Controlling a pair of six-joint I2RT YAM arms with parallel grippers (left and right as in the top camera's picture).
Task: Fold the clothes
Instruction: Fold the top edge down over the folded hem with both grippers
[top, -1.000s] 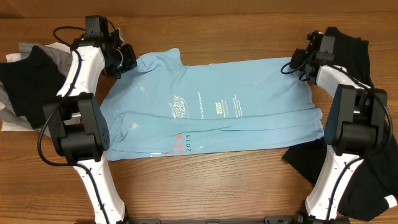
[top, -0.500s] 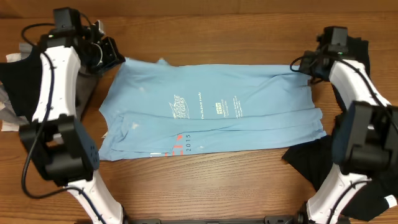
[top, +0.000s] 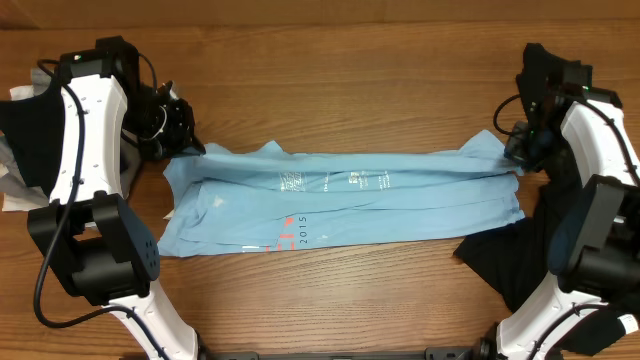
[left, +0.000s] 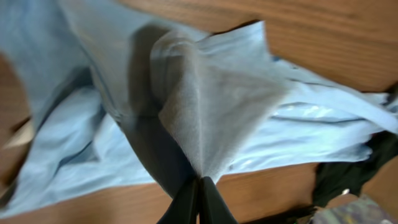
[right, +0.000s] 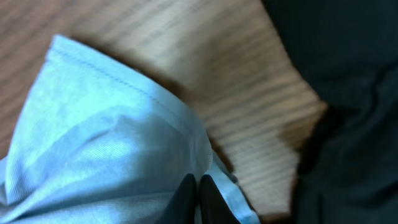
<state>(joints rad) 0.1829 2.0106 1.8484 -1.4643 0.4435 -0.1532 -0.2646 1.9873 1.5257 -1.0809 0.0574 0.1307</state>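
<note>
The light-blue T-shirt (top: 340, 200) lies across the middle of the table, its far edge folded toward the front, with small white print and dark "2015" beside a coral print showing. My left gripper (top: 183, 143) is shut on the shirt's far left corner (left: 205, 124). My right gripper (top: 515, 150) is shut on the shirt's far right corner (right: 118, 143). Both hold the cloth above the table. A black garment (top: 505, 265) lies at the right, and black, grey and white garments (top: 40, 130) are piled at the left.
More black cloth (top: 560, 75) lies at the far right behind my right arm, also in the right wrist view (right: 348, 93). Bare wooden table (top: 340, 80) lies beyond the shirt and in front of it.
Both grippers have pulled the shirt's far edge toward the front, folding the top part over. The shirt looks much narrower than before.
</note>
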